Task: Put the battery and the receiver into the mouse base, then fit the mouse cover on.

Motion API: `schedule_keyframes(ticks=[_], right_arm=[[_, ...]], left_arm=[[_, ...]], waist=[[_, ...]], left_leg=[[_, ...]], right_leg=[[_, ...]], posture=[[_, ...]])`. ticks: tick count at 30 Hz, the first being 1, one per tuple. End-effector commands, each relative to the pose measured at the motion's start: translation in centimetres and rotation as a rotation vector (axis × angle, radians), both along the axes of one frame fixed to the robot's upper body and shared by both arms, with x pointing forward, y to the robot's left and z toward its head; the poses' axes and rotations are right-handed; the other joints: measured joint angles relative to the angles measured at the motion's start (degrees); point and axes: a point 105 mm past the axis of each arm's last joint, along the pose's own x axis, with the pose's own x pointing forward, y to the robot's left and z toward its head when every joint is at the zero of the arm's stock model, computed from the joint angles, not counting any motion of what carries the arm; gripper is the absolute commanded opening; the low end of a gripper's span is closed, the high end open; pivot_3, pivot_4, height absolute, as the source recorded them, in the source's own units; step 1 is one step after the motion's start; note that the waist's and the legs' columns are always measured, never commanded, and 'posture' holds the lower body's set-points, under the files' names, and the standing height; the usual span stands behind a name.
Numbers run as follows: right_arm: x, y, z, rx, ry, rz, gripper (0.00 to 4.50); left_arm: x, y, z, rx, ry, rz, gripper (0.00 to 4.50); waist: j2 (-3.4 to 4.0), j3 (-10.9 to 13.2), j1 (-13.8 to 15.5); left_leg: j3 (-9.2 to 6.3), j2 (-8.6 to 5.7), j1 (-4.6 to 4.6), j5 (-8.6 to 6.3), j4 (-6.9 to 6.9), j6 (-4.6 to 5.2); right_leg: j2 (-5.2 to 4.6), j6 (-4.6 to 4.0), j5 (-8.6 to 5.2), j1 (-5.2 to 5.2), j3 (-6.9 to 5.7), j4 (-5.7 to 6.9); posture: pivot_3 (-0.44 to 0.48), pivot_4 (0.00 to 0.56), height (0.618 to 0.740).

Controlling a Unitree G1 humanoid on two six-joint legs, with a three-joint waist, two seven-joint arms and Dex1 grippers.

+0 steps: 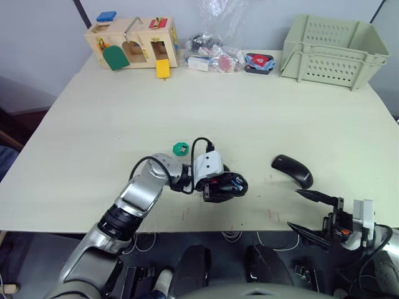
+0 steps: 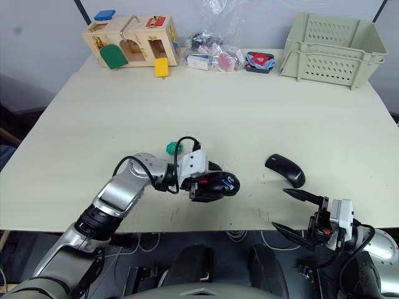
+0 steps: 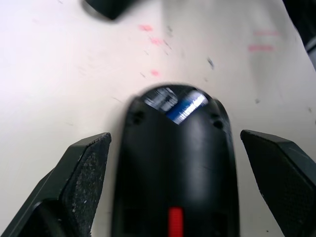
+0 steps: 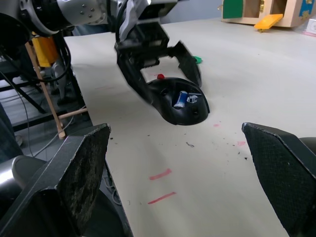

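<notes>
Mouse base (image 1: 229, 185) between open left hand (image 1: 219, 187) fingers

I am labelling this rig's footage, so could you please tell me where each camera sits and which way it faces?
Left and right eye views: on the head, facing forward and down over the table; both arms show, the left gripper at the mouse base.
Left wrist view: along the open left fingers, onto the mouse base between them, with the battery's blue end showing.
Right wrist view: along the open right gripper fingers, across the table towards the left gripper.
Shared: all views show the mouse base; the eye views also show the mouse cover.
</notes>
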Motion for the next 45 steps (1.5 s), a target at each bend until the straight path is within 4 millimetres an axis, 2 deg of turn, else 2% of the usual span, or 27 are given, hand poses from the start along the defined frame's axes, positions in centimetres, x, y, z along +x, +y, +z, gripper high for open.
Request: schedule_keyframes(ticks=[1, 4, 7, 12, 17, 20, 24, 29, 32, 39, 45], right_arm=[[0.0, -0.3, 0.9, 0.019, -0.039, -0.004, 4.50], [0.0, -0.5, 1.0, 0.024, -0.044, -0.007, 4.50], [0.0, -0.6, 1.2, 0.033, -0.051, -0.018, 4.50], [0.0, -1.2, 1.0, 0.024, -0.070, -0.064, 4.50], [-0.2, -1.6, 0.7, 0.028, -0.067, -0.100, 4.50], [-0.4, -2.1, 0.4, 0.018, -0.067, -0.134, 4.50], [-0.6, -2.4, 0.2, 0.016, -0.065, -0.151, 4.50], [-0.5, -2.5, 0.1, 0.013, -0.063, -0.146, 4.50], [-0.5, -3.3, 0.1, -0.001, -0.055, -0.137, 4.50], [-0.3, -5.0, 0.5, -0.029, -0.043, -0.110, 4.50], [0.0, -4.7, 0.7, -0.025, -0.056, -0.094, 4.50]], left_arm=[[-0.5, 0.1, 2.3, -0.084, -0.041, -0.031, 4.47], [-0.8, 0.9, 4.2, -0.192, -0.055, -0.024, 4.47], [-0.7, 1.7, 4.8, -0.226, -0.064, 0.010, 4.47], [1.4, 5.0, 5.4, -0.301, -0.100, 0.238, 4.47], [2.9, 8.0, 5.6, -0.356, -0.122, 0.419, 4.47], [3.7, 10.5, 5.5, -0.373, -0.134, 0.557, 4.47], [3.8, 12.3, 4.6, -0.339, -0.121, 0.621, 4.47], [4.2, 13.8, 4.1, -0.301, -0.103, 0.636, 4.47], [4.5, 14.4, 4.2, -0.277, -0.099, 0.608, 4.47], [5.2, 14.7, 4.1, -0.244, -0.091, 0.565, 4.47], [6.0, 14.5, 3.9, -0.222, -0.068, 0.551, 4.47]], waist=[[0.01, 0.0, 0.0], [0.01, 0.0, 0.0], [0.02, 0.0, 0.0], [0.02, 0.0, 0.0], [0.03, 0.0, 0.0], [0.03, 0.0, 0.0], [0.03, 0.0, 0.0], [0.03, 0.0, 0.0], [0.03, 0.0, 0.0], [0.03, 0.0, 0.0], [0.02, 0.0, 0.0]], left_leg=[[0.00, 0.00, 0.00, 0.00, 0.00, 0.00], [0.00, 0.02, 0.00, 0.00, 0.00, 0.00], [0.00, 0.03, 0.00, 0.00, 0.00, 0.00], [0.00, 0.02, 0.02, 0.00, 0.00, 0.00], [0.01, 0.02, 0.02, 0.00, 0.00, 0.00], [0.01, 0.03, 0.02, 0.00, 0.00, -0.01], [0.02, 0.03, 0.03, 0.00, 0.00, -0.01], [0.04, 0.03, 0.04, 0.00, -0.01, -0.02], [0.05, 0.03, 0.04, 0.00, -0.01, -0.02], [0.11, 0.03, 0.05, 0.00, 0.00, -0.02], [0.13, 0.03, 0.05, 0.00, 0.00, -0.02]], right_leg=[[0.00, 0.00, 0.00, 0.00, 0.00, 0.00], [0.00, 0.00, 0.00, 0.00, 0.00, 0.00], [0.00, 0.00, 0.00, 0.00, 0.00, 0.00], [0.00, 0.00, 0.00, 0.00, 0.00, 0.01], [0.00, 0.00, 0.01, 0.00, -0.01, 0.01], [0.00, 0.00, 0.01, 0.00, -0.01, 0.02], [0.00, 0.00, 0.01, 0.00, -0.01, 0.03], [-0.01, 0.00, 0.01, 0.00, -0.01, 0.03], [0.00, 0.00, 0.01, 0.00, -0.01, 0.03], [-0.01, 0.00, 0.01, 0.00, 0.01, 0.03], [0.01, 0.06, 0.05, 0.00, 0.02, 0.03]], posture=[[0.000, 0.150, 0.740], [0.000, 0.150, 0.740], [0.000, 0.150, 0.740], [0.000, 0.150, 0.740], [0.000, 0.150, 0.740], [0.000, 0.150, 0.740], [0.000, 0.150, 0.740], [0.000, 0.150, 0.740], [0.000, 0.150, 0.740], [0.000, 0.150, 0.740], [0.000, 0.150, 0.740]])
